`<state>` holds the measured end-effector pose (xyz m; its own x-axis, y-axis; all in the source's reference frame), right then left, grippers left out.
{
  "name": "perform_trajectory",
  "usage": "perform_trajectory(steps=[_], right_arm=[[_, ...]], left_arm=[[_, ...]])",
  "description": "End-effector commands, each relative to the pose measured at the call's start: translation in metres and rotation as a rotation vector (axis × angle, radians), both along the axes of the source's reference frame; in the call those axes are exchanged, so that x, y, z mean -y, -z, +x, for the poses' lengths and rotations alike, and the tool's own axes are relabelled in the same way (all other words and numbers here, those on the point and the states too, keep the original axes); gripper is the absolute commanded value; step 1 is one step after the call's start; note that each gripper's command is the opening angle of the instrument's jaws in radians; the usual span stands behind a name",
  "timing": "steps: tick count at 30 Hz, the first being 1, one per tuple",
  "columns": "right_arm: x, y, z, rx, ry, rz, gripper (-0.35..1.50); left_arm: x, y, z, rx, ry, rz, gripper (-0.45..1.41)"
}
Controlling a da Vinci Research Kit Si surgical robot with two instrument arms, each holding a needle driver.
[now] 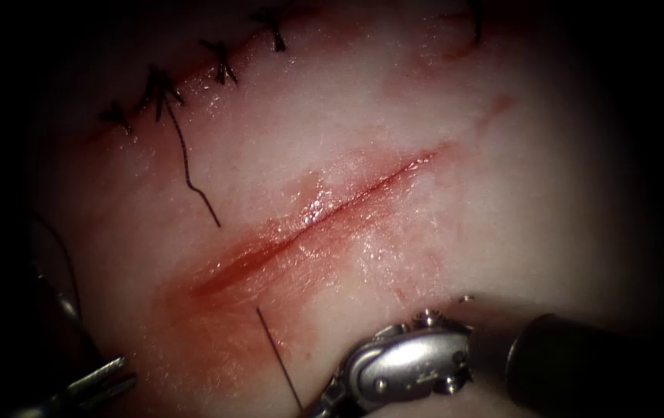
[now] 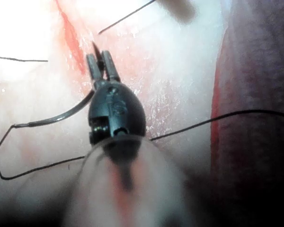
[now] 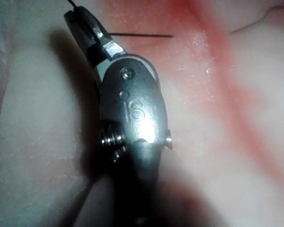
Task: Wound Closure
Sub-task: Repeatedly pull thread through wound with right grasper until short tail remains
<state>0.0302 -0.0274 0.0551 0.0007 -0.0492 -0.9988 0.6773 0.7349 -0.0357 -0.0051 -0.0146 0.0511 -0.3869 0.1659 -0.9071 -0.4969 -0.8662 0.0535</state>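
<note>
My right tool point(image 1: 332, 402) sat nearest, low on the right of the cut point(image 1: 313, 220), jaws closed on the thread point(image 1: 278, 360). My left tool point(image 2: 103, 68) had its jaws clamped on the needle point(image 2: 61, 118) near its pointed end, clear of the tissue point(image 1: 440, 232). Farther back lay finished stitches point(image 1: 220, 62).

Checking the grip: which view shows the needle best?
Left wrist: left tool grips the needle near its tip, off the tissue. Endoscope has that tool shadowed; right wrist has the right tool gripping thread.
</note>
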Motion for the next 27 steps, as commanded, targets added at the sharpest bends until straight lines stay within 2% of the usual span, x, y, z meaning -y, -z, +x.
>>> perform_trajectory(steps=[1, 12, 21, 22, 24, 25, 27], right_arm=[[0.0010, 0.0000, 0.0004, 0.008, 0.021, 0.004, -0.35], [0.0046, 0.0020, -0.0010, 0.024, 0.098, 0.053, -0.35], [0.0049, 0.0018, -0.0013, 0.045, 0.111, 0.065, -0.35], [0.0047, 0.0017, -0.0012, 0.053, 0.090, 0.066, -0.16], [0.0043, 0.0014, -0.0010, 0.071, 0.005, 0.078, 0.86], [0.0037, 0.0012, -0.0010, 0.085, -0.049, 0.090, 1.18], [0.0022, 0.0009, -0.0013, 0.111, -0.109, 0.091, 1.25]], left_arm=[[-0.0003, -0.0006, -0.0004, 0.001, -0.001, -0.002, -0.45], [-0.0001, -0.0006, -0.0005, 0.003, -0.002, -0.004, -0.45], [-0.0001, -0.0007, -0.0005, 0.003, -0.002, -0.004, -0.45], [-0.0001, -0.0007, -0.0005, 0.003, -0.002, -0.005, -0.45], [0.0000, -0.0007, -0.0005, 0.002, -0.002, -0.005, -0.45], [0.0000, -0.0007, -0.0005, 0.001, -0.004, -0.003, -0.45], [0.0000, -0.0007, -0.0005, 0.001, -0.004, -0.003, -0.45]])
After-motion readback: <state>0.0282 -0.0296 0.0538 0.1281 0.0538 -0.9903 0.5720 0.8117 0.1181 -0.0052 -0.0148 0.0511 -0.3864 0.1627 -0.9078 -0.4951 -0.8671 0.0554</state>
